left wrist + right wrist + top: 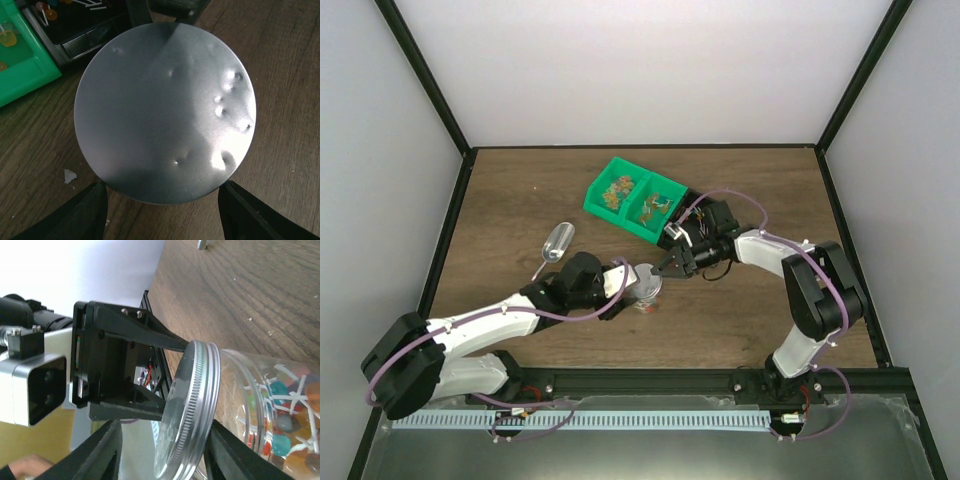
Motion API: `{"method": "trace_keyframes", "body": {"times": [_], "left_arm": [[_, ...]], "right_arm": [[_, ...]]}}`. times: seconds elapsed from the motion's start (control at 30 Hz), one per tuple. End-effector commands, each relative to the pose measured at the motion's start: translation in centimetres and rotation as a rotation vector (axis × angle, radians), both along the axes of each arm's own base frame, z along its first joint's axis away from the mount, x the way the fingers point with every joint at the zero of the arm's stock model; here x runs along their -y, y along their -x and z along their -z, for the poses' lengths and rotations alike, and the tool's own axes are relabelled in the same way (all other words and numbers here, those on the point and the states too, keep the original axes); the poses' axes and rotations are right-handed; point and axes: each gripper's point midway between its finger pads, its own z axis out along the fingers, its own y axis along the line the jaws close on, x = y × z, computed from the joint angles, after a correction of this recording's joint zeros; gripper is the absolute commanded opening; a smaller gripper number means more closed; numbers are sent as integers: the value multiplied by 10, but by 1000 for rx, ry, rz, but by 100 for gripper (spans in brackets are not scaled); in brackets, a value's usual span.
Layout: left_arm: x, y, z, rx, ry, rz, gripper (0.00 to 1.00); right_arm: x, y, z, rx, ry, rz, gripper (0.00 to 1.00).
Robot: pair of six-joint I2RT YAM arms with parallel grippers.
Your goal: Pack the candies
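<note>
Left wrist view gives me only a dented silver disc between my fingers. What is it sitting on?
Observer: It is a lid, and the right wrist view shows it on the mouth of a clear jar.
Operator: Anything in it?
Observer: Yes, candies in mixed colours, with white sticks showing through the glass.
Operator: And the other arm?
Observer: The right gripper is at the side of the jar, its fingers apart, one on either side of the lid's rim.
</note>
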Motion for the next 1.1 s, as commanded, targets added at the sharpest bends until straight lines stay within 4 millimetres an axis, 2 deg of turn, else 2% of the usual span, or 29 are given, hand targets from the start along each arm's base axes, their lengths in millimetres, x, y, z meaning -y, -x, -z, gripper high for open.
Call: {"method": "trace_keyframes", "body": {"times": [0.0,0.37,0.53,0.6,0.73,0.87,1.07], "left_arm": [[8,-7,-13,25,40,-11,63],[10,-8,-14,26,40,-5,62],[12,-9,-16,25,44,-5,62],[13,-9,-19,25,49,-4,61],[15,-10,-19,23,50,0,61],[16,-10,-15,19,38,7,61],[14,-7,-9,10,26,14,61]], "right_arm": [[1,-15,-15,75,8,25,50],[13,-34,-14,123,55,88,61],[18,-44,-6,178,132,123,67],[20,-46,-1,187,161,130,71],[19,-36,8,172,174,113,81],[17,-25,19,180,196,82,80],[23,-21,43,179,260,68,77]]}}
